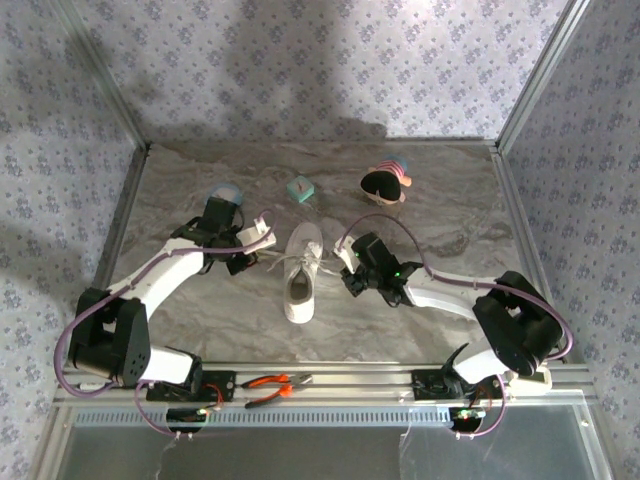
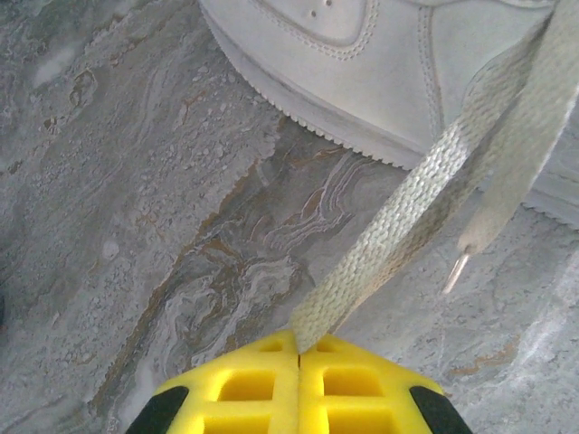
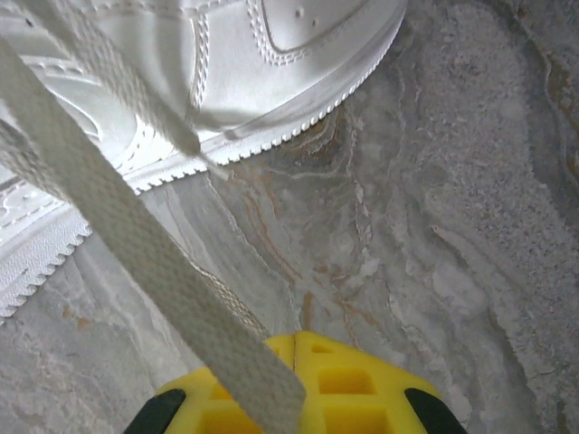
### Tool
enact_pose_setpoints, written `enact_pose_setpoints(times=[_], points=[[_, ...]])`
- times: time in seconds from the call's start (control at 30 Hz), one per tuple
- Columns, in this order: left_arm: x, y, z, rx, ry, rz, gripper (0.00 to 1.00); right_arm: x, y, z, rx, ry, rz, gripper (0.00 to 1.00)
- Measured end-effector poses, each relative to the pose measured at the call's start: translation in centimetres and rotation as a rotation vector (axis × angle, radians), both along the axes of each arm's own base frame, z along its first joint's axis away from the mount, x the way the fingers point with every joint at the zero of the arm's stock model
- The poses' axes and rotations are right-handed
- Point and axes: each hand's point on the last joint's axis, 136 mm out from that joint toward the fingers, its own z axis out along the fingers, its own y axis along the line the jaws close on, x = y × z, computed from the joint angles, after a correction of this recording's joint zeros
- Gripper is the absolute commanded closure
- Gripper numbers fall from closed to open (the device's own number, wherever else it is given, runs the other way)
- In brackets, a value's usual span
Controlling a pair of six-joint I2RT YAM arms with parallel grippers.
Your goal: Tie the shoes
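As woven laces [image 2: 425, 190] stretch, stitched white sneaker [image 1: 301, 275]

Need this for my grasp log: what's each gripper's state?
Left gripper: closed on one flat white woven lace of the white low-top sneaker.
Right gripper: closed on the other lace.

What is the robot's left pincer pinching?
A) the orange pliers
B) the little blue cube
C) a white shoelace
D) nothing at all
C: in the left wrist view, the left pincer is shut on a flat white lace that stretches up to the sneaker.
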Motion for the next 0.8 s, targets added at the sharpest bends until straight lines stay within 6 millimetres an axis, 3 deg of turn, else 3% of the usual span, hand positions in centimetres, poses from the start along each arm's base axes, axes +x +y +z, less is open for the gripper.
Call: enact_pose_setpoints(times=[0.33, 0.8], points=[[-0.4, 0.7, -1.0, 0.014, 0.033, 0.037, 1.00, -0.9, -0.9, -2.0, -0.038, 0.094, 0.000, 1.00], [-1.2, 1.7, -2.4, 0.047, 0.083, 0.083, 1.00, -1.4, -0.7, -2.3, -0.032, 0.161, 0.019, 1.00]])
